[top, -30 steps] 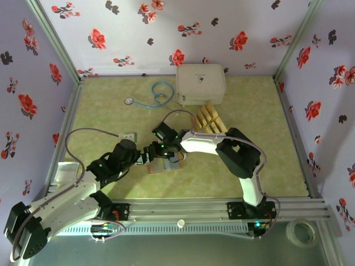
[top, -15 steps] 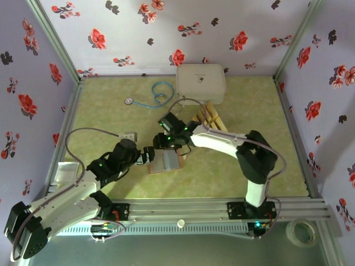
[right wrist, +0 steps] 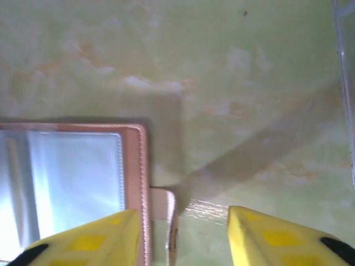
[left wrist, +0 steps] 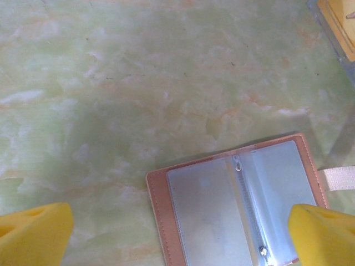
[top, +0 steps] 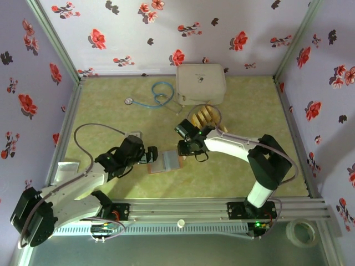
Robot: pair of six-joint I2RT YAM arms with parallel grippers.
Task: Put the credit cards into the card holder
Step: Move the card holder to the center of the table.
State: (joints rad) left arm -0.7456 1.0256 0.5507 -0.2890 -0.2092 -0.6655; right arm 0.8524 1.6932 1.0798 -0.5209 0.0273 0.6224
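Table (top: 249, 166): green marbled top, walled on three sides by pale floral panels. Left arm: reaches in from the near left corner; left gripper (top: 151, 155) hangs just left of the card holder, its yellow fingers (left wrist: 33, 235) spread as wide as they go, with nothing held. Right arm: bends in from the near right; right gripper (top: 191, 149) sits at the holder's right edge, its fingers (right wrist: 277, 241) about half apart with a clear gap between them and nothing clamped; seen from the right wrist, the holder's closure tab (right wrist: 163, 221) curls up below that gap. White case (top: 201, 83): rounded, closed, at the far edge near the back wall. Stethoscope (top: 158, 93): blue tubing coiled just left of the case. Card holder (top: 165, 162): reddish-brown, lying open and flat near the middle of the table between the two grippers, pale grey-blue inside facing up, with clear pockets on both halves and a binding strip with metal studs down the centre. Credit cards (top: 206, 116): golden-yellow, in a row on the table between the white case and the holder, apart from both and partly crossed by the right arm's cable; none shows in the holder's pockets.
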